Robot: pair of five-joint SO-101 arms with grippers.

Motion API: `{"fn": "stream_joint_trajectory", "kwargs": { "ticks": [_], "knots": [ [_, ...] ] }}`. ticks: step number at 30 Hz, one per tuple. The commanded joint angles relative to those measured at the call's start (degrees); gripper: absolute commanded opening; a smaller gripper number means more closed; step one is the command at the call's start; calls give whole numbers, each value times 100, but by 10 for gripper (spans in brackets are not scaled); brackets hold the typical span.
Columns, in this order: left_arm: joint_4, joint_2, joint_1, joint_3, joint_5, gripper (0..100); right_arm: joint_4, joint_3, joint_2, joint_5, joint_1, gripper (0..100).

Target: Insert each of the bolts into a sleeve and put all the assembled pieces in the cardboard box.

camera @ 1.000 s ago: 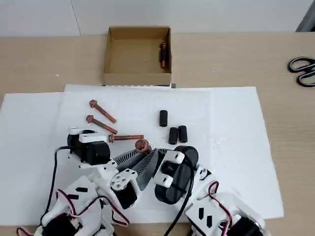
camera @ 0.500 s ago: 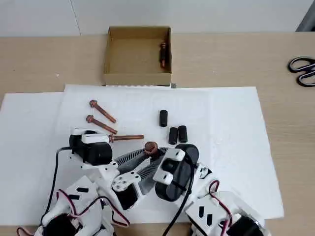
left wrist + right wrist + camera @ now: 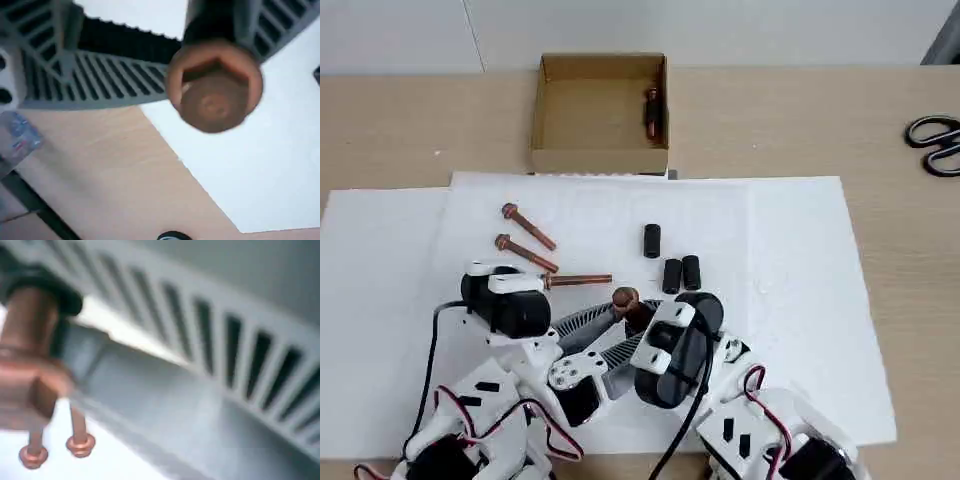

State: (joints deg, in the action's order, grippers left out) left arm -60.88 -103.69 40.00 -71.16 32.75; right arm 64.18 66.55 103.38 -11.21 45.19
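the left gripper (image 3: 620,322) was open around a bolt (image 3: 215,92), which was held up off the paper with its head turned back toward that arm's wrist camera. a black sleeve (image 3: 209,22) sat on the shaft just behind the head, so this pair looked joined or very nearly so; how deep the shaft had gone in could not be told. the right gripper (image 3: 658,322) stood hard against the sleeve end of the piece, but whether it was clamped or slack could not be told. just beyond the grippers, the loose bolts (image 3: 576,281), three of them, lay on the white paper (image 3: 790,260), the closest just beside the left arm. the loose sleeves (image 3: 672,276), also three, lay near them, two side by side and one a little farther out. past the paper's far edge stood the cardboard box (image 3: 546,110) on the counter (image 3: 420,120), with one finished piece (image 3: 652,110) lying against its wall. by that count one piece was boxed, a second was in hand and yet to be carried over, and three pairs were untouched, so well under half the job was done.
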Motion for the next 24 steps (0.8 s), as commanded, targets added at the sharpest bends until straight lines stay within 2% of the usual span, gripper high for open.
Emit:
{"fn": "stream_joint_trajectory", "kwargs": {
  "ticks": [1, 16, 18, 21, 24],
  "knots": [
    [-88, -18, -325, -22, -273, 209, -215, 18, -4, 0, -66, 3],
    [-97, -18, -431, 31, -422, 200, -251, 229, 31, 9, -75, 3],
    [-97, -18, -431, 171, -431, 143, -251, 229, 31, 9, -84, 3],
    [-70, -18, -677, 365, -431, 1, -242, 211, 31, -18, -84, 3],
    [-88, -18, -1275, 391, -431, 6, -233, 202, 31, -18, -84, 3]
  ]
}}
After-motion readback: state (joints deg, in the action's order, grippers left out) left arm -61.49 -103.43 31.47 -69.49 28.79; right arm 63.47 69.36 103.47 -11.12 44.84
